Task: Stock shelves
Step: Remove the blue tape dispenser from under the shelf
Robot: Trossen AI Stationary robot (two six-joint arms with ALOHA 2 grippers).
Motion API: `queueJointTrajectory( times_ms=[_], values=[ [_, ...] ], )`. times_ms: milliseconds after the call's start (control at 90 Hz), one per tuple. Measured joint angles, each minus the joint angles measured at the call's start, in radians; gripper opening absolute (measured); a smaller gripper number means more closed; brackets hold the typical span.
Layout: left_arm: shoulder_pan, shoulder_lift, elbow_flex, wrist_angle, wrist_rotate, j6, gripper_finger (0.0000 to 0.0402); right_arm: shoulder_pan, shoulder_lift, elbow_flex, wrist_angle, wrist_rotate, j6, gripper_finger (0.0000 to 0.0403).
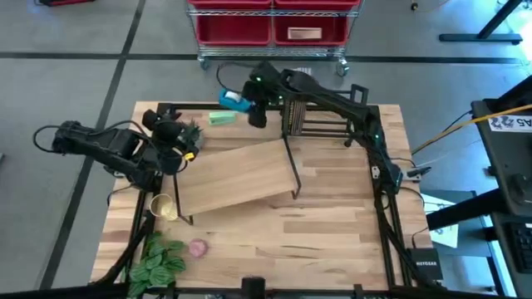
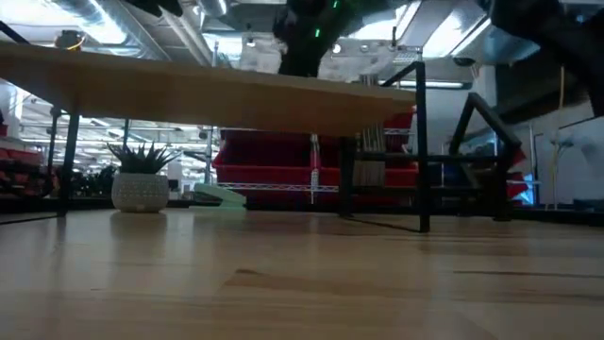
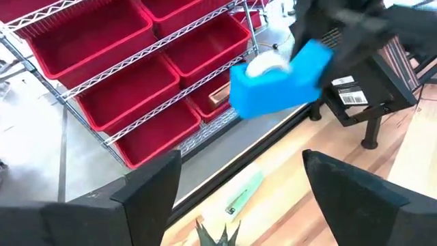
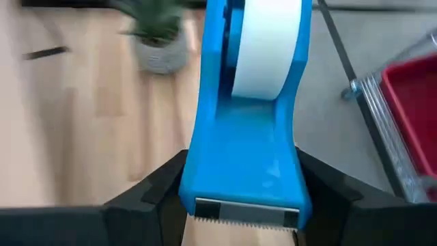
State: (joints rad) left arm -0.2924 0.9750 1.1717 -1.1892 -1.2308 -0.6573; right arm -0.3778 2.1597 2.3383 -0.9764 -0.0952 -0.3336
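Gripping the blue tape dispenser in my right hand, I am carrying it just beside the black book rack; a tilt could slip it. My left hand, fingers spread, is waiting beside the wood-topped shelf.

Two dark jointed arms, green indicator lights on the right arm, broad black fingers

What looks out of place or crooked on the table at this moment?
The wood-topped shelf sits askew, turned at an angle to the table edges, unlike the black rack. The right gripper holds a blue tape dispenser in the air.
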Motion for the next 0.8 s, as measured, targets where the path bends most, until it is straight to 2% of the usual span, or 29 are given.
queueJointTrajectory(
  times_ms=[233, 389, 478, 644, 800],
  values=[
    [-0.081, 0.000, 0.000, 0.000, -0.008, -0.054, 0.0299, 0.183, -0.108, 0.000, -0.189, 0.054, 0.032, 0.0188],
    [-0.174, 0.000, 0.000, 0.000, -0.008, -0.089, 0.0299, 0.367, -0.159, 0.000, -0.283, 0.142, 0.090, 0.0188],
    [-0.224, 0.002, 0.000, 0.000, -0.009, -0.121, 0.0299, 0.484, -0.176, 0.000, -0.330, 0.135, 0.123, 0.0188],
    [-0.314, 0.023, 0.000, -0.005, -0.008, -0.175, 0.0299, 0.697, -0.178, -0.042, -0.329, 0.126, 0.308, 0.0188],
    [-0.381, 0.068, 0.000, -0.004, 0.003, -0.222, 0.0299, 0.865, -0.178, -0.213, -0.186, 0.213, 0.531, 0.0188]
  ],
)
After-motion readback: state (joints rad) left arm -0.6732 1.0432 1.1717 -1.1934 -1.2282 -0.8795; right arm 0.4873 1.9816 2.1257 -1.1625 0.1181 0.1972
